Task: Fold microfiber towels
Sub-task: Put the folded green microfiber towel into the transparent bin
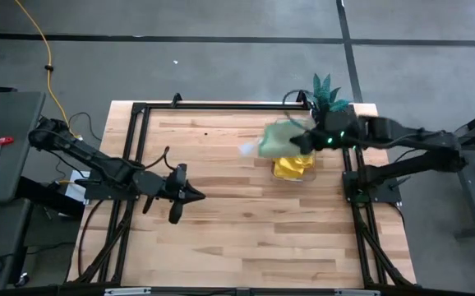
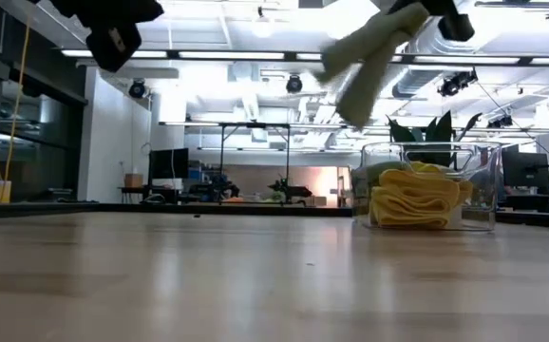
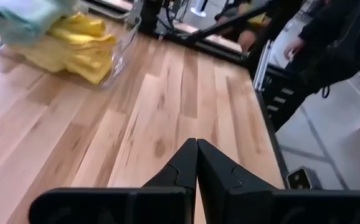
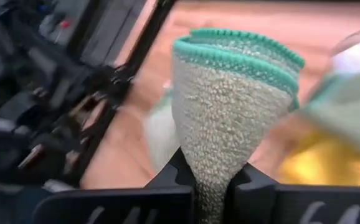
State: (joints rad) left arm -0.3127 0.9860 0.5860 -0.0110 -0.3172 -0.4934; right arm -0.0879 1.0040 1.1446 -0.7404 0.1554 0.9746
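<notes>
Overhead: right gripper (image 1: 303, 141), fingers clamped on a pale sage-green microfiber towel (image 1: 277, 138), hangs above the clear plastic bin (image 1: 293, 171) of bright yellow folded towels (image 1: 291, 167) at the wooden desk's (image 1: 237, 238) right side; left gripper (image 1: 195, 195) waits mid-desk, well apart, fingers pressed shut on nothing. Desk-level: green towel dangles lengthwise above the bin. Right wrist: towel pinched, long axis running away from the fingers.

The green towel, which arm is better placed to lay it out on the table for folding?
Probably the right. Its gripper is already shut on the green towel, lifted above the clear bin of yellow towels. The left gripper is shut and empty, across the table.
</notes>
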